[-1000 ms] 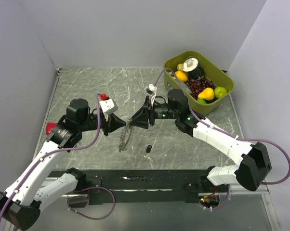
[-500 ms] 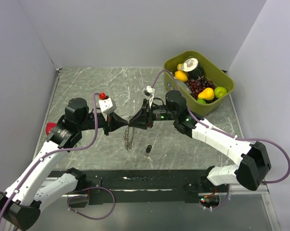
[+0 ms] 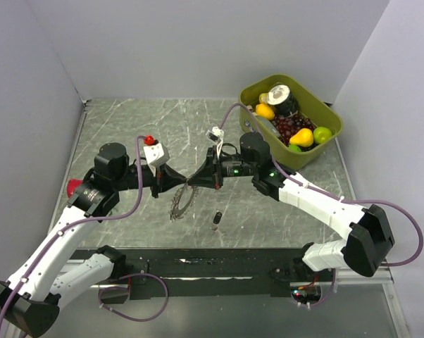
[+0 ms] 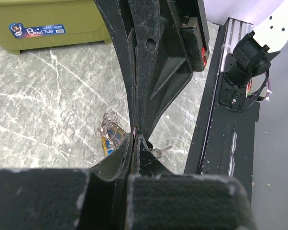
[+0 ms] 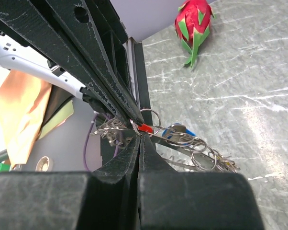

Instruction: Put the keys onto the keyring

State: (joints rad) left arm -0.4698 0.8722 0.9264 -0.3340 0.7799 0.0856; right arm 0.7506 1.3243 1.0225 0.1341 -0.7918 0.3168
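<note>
My left gripper (image 3: 186, 184) and right gripper (image 3: 193, 182) meet tip to tip above the middle of the table, both shut. The coiled grey keyring (image 3: 182, 203) hangs from the left one's tips in the air, clear of the table. In the right wrist view a red key head (image 5: 145, 128), a blue key (image 5: 181, 130) and several small rings bunch right at my right gripper (image 5: 141, 134); what its tips pinch is hidden. The left wrist view shows my left gripper (image 4: 136, 137) shut, with the bunch (image 4: 110, 132) dangling behind. One black key (image 3: 216, 220) lies loose on the table.
A green bin (image 3: 334, 121) of fruit stands at the back right. A dragon fruit (image 3: 73, 186) lies by the left arm (image 3: 103, 179). The black rail (image 3: 219, 262) runs along the near edge.
My right gripper has shut at the left gripper's tips. The hanging keyring has swung and now slants to the lower left.
</note>
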